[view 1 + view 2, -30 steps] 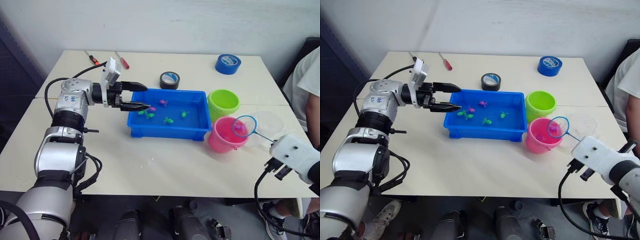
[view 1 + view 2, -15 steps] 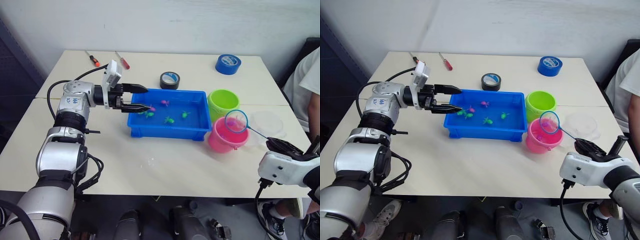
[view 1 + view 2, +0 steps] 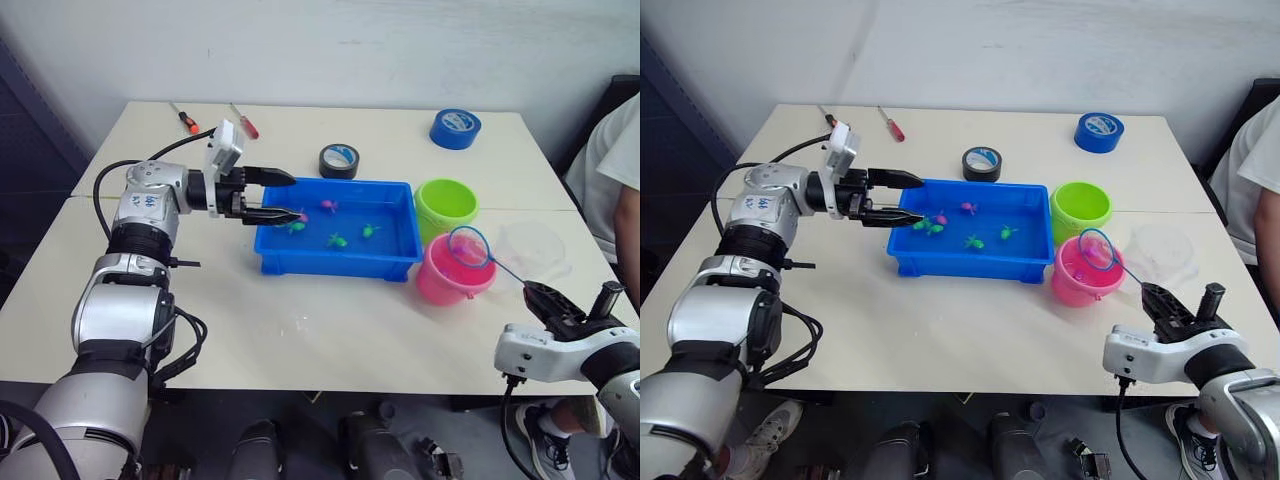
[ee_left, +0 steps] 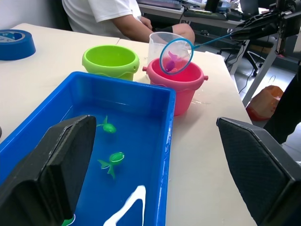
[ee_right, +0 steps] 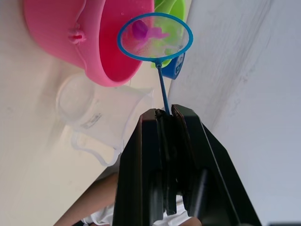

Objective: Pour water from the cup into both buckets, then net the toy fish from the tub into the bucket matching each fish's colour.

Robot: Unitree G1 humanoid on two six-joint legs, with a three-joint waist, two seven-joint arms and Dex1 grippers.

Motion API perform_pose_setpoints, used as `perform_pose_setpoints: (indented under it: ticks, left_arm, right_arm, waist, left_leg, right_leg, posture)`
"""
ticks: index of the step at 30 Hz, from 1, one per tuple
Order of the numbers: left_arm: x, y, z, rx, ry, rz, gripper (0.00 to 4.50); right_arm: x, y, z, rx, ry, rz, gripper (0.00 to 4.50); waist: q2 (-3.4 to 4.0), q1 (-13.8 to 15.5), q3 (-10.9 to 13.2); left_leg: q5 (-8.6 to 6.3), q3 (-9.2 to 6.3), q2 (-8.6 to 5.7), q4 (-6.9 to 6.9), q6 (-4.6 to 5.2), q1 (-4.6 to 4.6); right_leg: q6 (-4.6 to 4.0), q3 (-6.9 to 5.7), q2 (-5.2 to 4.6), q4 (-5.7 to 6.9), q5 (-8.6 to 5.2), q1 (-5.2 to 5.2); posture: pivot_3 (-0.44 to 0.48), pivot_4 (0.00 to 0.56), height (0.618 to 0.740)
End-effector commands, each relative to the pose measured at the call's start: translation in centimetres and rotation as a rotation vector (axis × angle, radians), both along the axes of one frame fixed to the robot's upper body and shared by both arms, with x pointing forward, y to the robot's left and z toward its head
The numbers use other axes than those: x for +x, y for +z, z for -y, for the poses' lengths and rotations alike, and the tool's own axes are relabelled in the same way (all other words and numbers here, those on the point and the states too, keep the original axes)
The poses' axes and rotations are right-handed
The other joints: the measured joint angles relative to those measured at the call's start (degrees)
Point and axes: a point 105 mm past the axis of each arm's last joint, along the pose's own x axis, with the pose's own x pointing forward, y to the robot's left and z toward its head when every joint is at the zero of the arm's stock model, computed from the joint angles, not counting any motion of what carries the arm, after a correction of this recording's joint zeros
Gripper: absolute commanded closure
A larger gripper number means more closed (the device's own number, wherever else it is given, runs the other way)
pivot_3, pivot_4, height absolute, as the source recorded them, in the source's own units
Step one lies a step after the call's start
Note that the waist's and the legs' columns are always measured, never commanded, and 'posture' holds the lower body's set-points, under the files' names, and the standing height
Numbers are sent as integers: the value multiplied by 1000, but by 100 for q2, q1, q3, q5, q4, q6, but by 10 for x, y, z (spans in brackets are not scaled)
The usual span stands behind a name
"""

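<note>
The blue tub (image 3: pixel 340 263) sits mid-table with water, green toy fish (image 3: pixel 337 240) and two pink fish (image 3: pixel 327 205) in it. My left gripper (image 3: pixel 285 197) is open at the tub's left end, fingers (image 4: pixel 61 165) over the rim. To the tub's right stand the lime green bucket (image 3: pixel 446 205) and the pink bucket (image 3: pixel 450 278), with the clear cup (image 3: pixel 535 248) beyond them. My right gripper (image 3: pixel 545 298) is shut on the net's thin handle. The net hoop (image 5: pixel 155 37) hangs over the pink bucket (image 5: pixel 89 47) with a pink fish (image 5: pixel 143 30) in it.
A black tape roll (image 3: pixel 339 160) lies behind the tub and a blue tape roll (image 3: pixel 456 128) at the back right. Two screwdrivers (image 3: pixel 245 120) lie at the back left. A person (image 3: pixel 615 170) sits at the table's right edge.
My right arm has shifted a little and turned near the front right edge, and the net hoop has shifted slightly left, staying over the pink bucket. The left gripper has barely moved.
</note>
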Motion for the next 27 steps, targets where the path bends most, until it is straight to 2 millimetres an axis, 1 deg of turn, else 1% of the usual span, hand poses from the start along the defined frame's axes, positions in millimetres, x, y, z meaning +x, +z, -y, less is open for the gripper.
perform_pose_setpoints:
  ticks: [1,9,14,16,19,20,22,23,24,25,26,27]
  left_arm:
    - [-2,13,-3,-3,-8,49,30]
    - [-3,12,-4,2,-7,49,30]
    - [-3,12,-3,-1,-13,51,30]
    - [-4,13,-4,0,-13,51,30]
    - [-4,15,-8,1,-7,53,30]
    - [-4,16,-12,2,7,57,30]
    - [-1,19,-24,4,62,67,30]
    - [0,19,-32,7,100,71,30]
    - [2,20,-44,14,153,79,30]
    - [2,20,-57,18,209,80,30]
    - [2,20,-70,22,261,79,30]
    - [1,21,-78,23,291,79,30]
  right_arm:
    - [-1,5,1,-59,-8,42,4500]
    - [-2,7,1,-133,-19,86,4500]
    - [-1,6,-1,-115,-20,101,4500]
    - [0,10,-3,-83,-14,119,4500]
    - [4,25,-13,-2,22,169,4500]
    - [8,33,-20,38,58,188,4500]
    - [23,50,-32,229,108,205,4500]
    - [32,58,-35,342,118,195,4500]
    - [44,66,-36,502,117,182,4500]
    - [57,70,-41,647,131,130,4500]
    - [67,67,-50,779,143,30,4500]
    - [73,65,-56,851,151,-44,4500]
  waist:
    - [0,0,0]
    - [0,-8,0]
    - [0,-8,0]
    - [0,-9,0]
    - [0,-27,0]
    - [0,-40,0]
    - [-5,-82,2]
    - [-6,-71,2]
    - [-21,-124,11]
    - [-27,-190,15]
    - [-28,-211,15]
    - [-29,-222,14]
  left_leg:
    - [0,0,0,1,0,1]
    - [1,3,-1,5,-2,5]
    - [1,3,0,7,-3,5]
    - [2,3,-1,8,-3,5]
    - [2,4,0,10,-3,8]
    - [2,9,0,11,-4,10]
    - [3,32,2,9,-9,37]
    - [3,32,2,7,-9,38]
    - [3,30,2,0,-10,60]
    - [-3,40,5,1,-20,84]
    - [-4,34,12,0,-23,92]
    - [-5,28,19,-2,-30,105]
  right_leg:
    - [0,0,0,3,0,0]
    - [-1,2,1,15,-1,-1]
    - [-1,1,1,18,-1,-1]
    - [-1,1,1,20,-1,-1]
    - [-1,2,1,23,-1,0]
    - [-1,4,0,26,-1,-1]
    - [-3,20,3,38,1,7]
    - [-4,19,2,38,1,8]
    - [-7,18,2,39,-1,23]
    - [-13,27,-1,29,0,50]
    - [-23,22,1,28,5,62]
    - [-27,19,-1,31,3,71]
  posture:
    - [0,150,734]
    - [0,150,734]
    - [0,150,734]
    - [0,150,734]
    - [0,150,734]
    - [0,150,734]
    - [0,150,734]
    - [0,150,734]
    - [0,150,734]
    - [0,150,734]
    - [0,150,734]
    - [0,150,734]
